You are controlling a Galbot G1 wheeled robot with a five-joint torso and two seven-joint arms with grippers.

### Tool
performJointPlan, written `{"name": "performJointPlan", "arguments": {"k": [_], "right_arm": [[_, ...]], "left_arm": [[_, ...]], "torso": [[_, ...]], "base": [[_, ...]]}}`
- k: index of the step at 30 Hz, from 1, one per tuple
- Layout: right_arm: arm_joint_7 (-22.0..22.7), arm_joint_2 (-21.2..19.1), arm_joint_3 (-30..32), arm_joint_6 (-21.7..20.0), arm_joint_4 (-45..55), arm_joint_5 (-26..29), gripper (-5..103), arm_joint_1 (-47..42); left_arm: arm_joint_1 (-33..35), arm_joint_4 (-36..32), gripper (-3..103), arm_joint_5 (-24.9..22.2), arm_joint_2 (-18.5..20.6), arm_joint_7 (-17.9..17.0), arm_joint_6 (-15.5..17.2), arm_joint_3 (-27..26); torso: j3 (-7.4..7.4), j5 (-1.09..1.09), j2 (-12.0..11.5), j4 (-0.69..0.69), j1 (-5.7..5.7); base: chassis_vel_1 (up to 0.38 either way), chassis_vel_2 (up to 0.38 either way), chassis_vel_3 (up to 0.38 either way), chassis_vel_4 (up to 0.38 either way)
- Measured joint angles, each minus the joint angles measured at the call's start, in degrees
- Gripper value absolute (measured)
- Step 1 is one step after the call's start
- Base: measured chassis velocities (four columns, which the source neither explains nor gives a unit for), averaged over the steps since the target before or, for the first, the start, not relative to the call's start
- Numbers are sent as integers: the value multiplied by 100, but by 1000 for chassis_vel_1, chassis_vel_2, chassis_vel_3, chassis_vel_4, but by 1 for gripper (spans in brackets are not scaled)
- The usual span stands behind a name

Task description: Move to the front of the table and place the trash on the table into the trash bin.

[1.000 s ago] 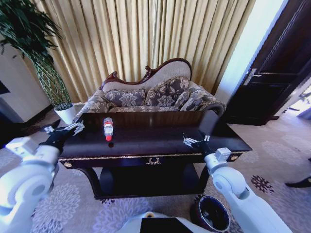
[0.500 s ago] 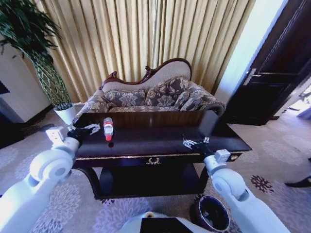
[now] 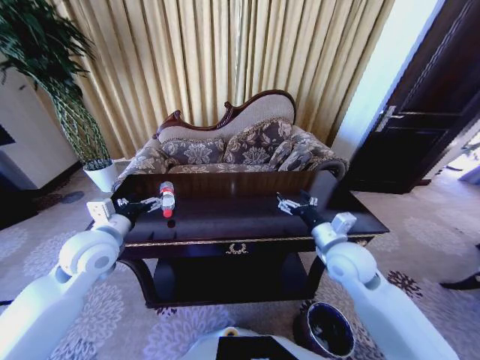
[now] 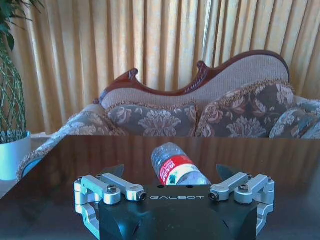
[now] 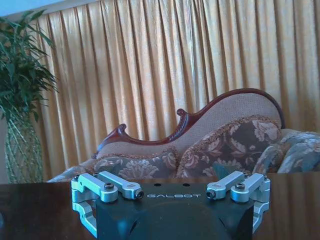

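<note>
A clear plastic bottle (image 3: 166, 199) with a red cap and label, the trash, lies on the dark glossy table (image 3: 240, 225) toward its left end. My left gripper (image 3: 155, 204) hovers open just left of the bottle, fingertips nearly at its side. In the left wrist view the bottle (image 4: 176, 169) lies straight ahead between the spread fingers (image 4: 116, 171) of the left gripper (image 4: 170, 169). Over the table's right half my right gripper (image 3: 294, 204) hangs open and holds nothing; the right wrist view shows the right gripper (image 5: 170, 186) spread wide above the bare tabletop (image 5: 30, 210). The trash bin (image 3: 328, 330) stands on the carpet at the table's right front corner.
A patterned sofa (image 3: 240, 146) stands close behind the table, with gold curtains behind it. A potted plant (image 3: 75, 112) is at the back left and a dark door (image 3: 427, 112) at the right. The table has a lower shelf (image 3: 232, 277).
My left gripper has swung right along the table's left end until it reaches the bottle. My right gripper has moved farther over the table and a little left. The bottle has not moved.
</note>
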Motion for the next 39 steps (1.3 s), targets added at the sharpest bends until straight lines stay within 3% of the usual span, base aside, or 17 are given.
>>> {"name": "performJointPlan", "arguments": {"k": [5, 9, 15, 22, 28, 39], "right_arm": [[21, -114, -34, -85, -2, 369, 100, 228], [18, -117, -155, -97, -85, 422, 100, 342], [-11, -95, -193, -96, -193, 383, 100, 338], [-30, -76, -230, -82, -250, 354, 100, 363], [-206, -72, -210, -31, -239, 287, 100, 252], [-257, -94, -161, 37, -189, 258, 100, 86]], "left_arm": [[-158, 50, 100, -246, 12, -50, 117, 73], [-695, 231, 100, -502, 6, -495, 193, 518], [-1007, 385, 100, -524, -34, -775, 277, 876], [-1227, 651, 100, -481, -147, -786, 279, 1171], [-1421, 858, 100, -302, -253, -486, 249, 1376], [-1649, 974, 100, -309, -411, -645, 261, 1749]], "torso": [[-1, 0, 0, 0, 0], [0, 0, 0, -1, 0], [-1, 1, 0, 0, 0], [0, 0, 0, 1, 0], [0, 0, 0, 0, 0], [-1, 0, 0, 0, 0]], "base": [[0, 0, 0, 0], [0, 0, 0, 0], [0, 0, 0, 0], [0, 0, 0, 0], [0, 0, 0, 0], [0, 0, 0, 0]]}}
